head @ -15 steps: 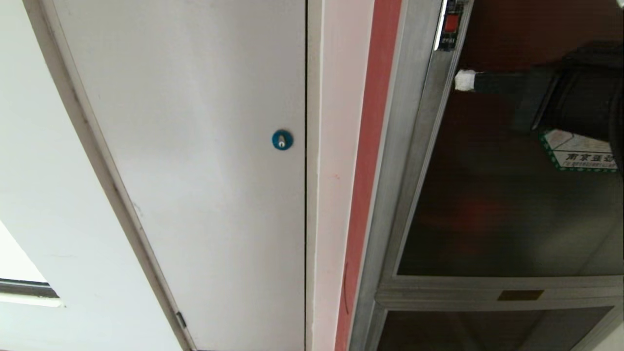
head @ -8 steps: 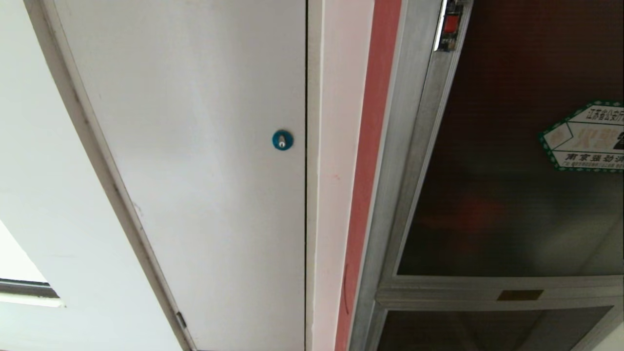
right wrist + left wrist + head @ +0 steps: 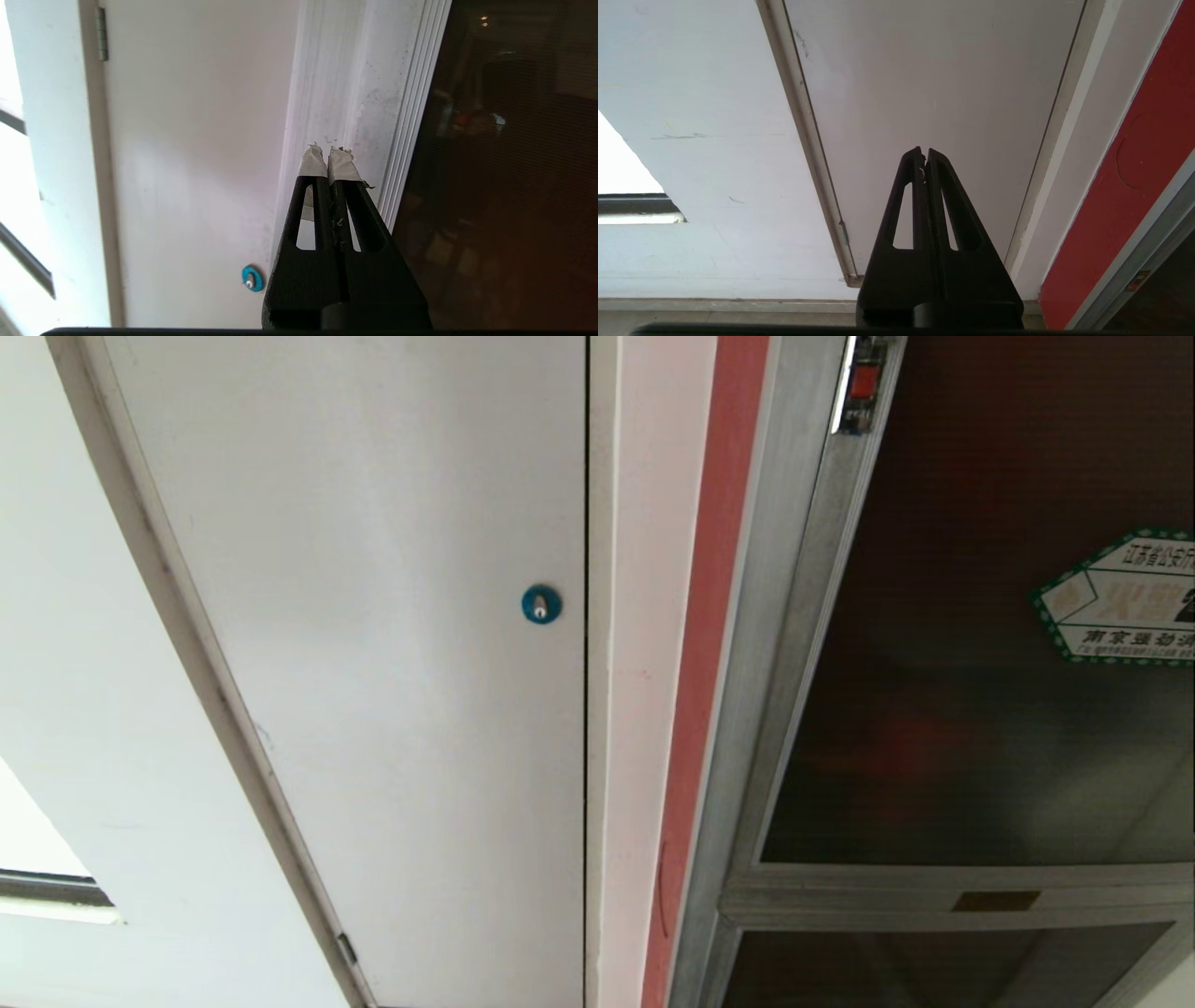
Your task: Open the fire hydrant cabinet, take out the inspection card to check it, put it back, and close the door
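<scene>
A: What can't you make out in the head view?

B: Neither arm shows there. The door (image 3: 971, 644) of the fire hydrant cabinet (image 3: 775, 644) is cut off at the frame's 3 o'clock edge, and its tinted glass is too dark to show anything inside beyond a dim reddish blur. No inspection card is visible. The hexagonal sticker (image 3: 1116, 597) with the green border is also clipped on that side, so only part of its print shows.

A: Where does the door sit, and how does it run?

B: It fills the 3 o'clock side of the head view, flush in its silver frame. Its long axis runs from 12 to 6 o'clock, leaning a little. The small red latch (image 3: 864, 381) sits near 1 o'clock at the frame's top edge. Below the door, a smaller lower glass panel (image 3: 934, 971) is cut off at 5 o'clock.

A: And to the other side?

B: A white-grey door (image 3: 373, 663) with a blue round lock (image 3: 541, 604), then a red strip (image 3: 709, 644) beside the cabinet.

A: The grippers?

B: The right gripper (image 3: 328, 154) has its taped fingertips (image 3: 312, 163) pressed together, gripping nothing, pointing at the silver frame beside the dark glass. The left gripper (image 3: 924, 153) is likewise closed and empty, aimed at the white-grey door.
</scene>
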{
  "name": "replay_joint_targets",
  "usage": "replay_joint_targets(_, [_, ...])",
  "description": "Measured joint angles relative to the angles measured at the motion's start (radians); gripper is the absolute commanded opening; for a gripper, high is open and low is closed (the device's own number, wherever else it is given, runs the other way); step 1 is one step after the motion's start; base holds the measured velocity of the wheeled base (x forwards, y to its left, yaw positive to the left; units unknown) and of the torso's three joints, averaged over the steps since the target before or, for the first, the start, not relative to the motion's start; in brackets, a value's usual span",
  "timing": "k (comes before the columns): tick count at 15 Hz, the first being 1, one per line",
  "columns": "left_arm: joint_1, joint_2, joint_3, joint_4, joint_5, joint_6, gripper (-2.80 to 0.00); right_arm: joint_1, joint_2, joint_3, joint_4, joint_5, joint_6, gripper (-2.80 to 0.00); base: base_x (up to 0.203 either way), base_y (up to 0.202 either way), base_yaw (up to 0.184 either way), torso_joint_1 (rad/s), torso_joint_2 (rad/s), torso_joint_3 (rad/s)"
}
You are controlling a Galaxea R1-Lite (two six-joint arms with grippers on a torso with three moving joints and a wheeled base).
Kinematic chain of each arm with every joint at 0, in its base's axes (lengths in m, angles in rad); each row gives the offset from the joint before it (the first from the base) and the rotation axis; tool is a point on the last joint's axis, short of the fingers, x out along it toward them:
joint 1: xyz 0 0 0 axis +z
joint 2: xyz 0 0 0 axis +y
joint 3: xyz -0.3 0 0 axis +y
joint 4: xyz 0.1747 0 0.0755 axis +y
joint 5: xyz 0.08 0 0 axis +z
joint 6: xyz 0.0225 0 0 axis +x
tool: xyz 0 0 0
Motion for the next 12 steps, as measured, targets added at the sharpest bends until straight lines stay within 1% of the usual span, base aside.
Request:
replay_joint_targets(3, [0.0, 0.0, 0.0, 0.0, 0.0, 0.0, -2.8, -0.013, 0.028, -0.002, -0.058, -0.001, -0.002, -2.8, 0.0, 0.0, 0.0, 0.0, 0.0, 0.0])
replay_joint_targets(7, [0.0, 0.0, 0.0, 0.0, 0.0, 0.0, -2.8, -0.049, 0.067, -0.002, -0.135, -0.027, -0.002, -2.8, 0.0, 0.0, 0.0, 0.0, 0.0, 0.0])
replay_joint_targets(12, [0.0, 0.0, 0.0, 0.0, 0.0, 0.0, -2.8, -0.084, 0.103, -0.003, -0.143, -0.025, -0.005, -2.8, 0.0, 0.0, 0.0, 0.0, 0.0, 0.0])
